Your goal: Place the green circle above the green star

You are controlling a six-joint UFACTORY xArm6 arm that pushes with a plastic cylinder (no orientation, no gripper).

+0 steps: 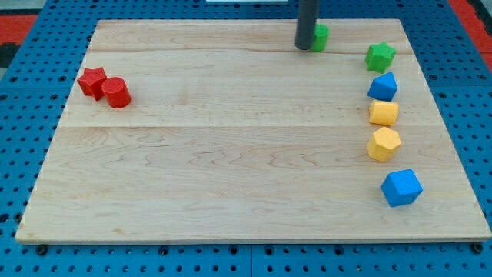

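The green circle [320, 36] sits near the view's top edge of the wooden board, partly hidden behind my rod. My tip [305, 48] rests on the board right against the circle's left side. The green star [380, 56] lies to the right of the circle and a little lower, near the board's right edge. A gap of bare wood separates circle and star.
Below the star runs a column along the right edge: a blue block [383, 86], a yellow block [383, 113], a yellow hexagon [383, 144] and a blue block [401, 188]. A red star [91, 81] and a red cylinder [117, 93] touch at the left.
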